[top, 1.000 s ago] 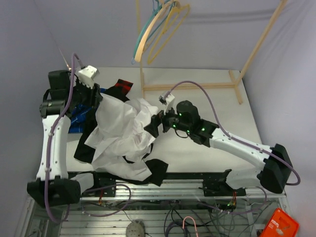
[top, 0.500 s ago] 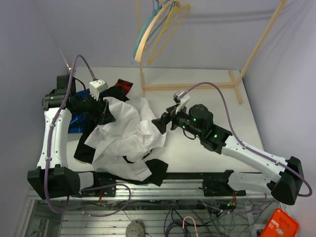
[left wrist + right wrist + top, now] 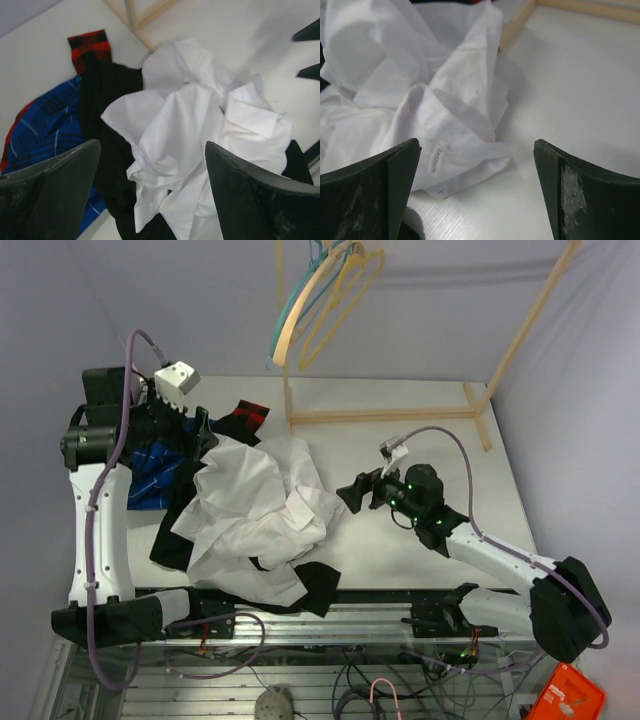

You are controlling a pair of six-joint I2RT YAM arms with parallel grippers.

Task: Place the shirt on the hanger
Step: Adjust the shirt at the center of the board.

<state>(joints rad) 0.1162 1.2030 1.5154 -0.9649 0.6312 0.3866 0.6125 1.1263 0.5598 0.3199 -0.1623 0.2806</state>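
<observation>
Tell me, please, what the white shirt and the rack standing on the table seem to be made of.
The shirt: thin woven cloth, likely cotton or a blend, matte; it creases sharply and holds crumpled folds. The rack: pale bare wood, probably unvarnished; square slats, dull and light tan.

Up at the top of the frame I count three hangers: one thin yellow hanger (image 3: pixel 345 310), one thick pale wooden hanger (image 3: pixel 287 325) and one teal hanger (image 3: pixel 296 292). There is one wooden rack (image 3: pixel 380 415) on one table (image 3: pixel 430 440).

The heap at centre left holds one white shirt (image 3: pixel 250 505), one blue plaid shirt (image 3: pixel 150 475) and one red-checked patch (image 3: pixel 248 415). Black cloth (image 3: pixel 172 540) shows in several patches; I cannot tell whether it is one garment or more.

There are two arms, the left arm (image 3: pixel 100 510) and the right arm (image 3: pixel 490 550). There are two grippers, the left gripper (image 3: pixel 197 432) and the right gripper (image 3: pixel 352 495).
</observation>
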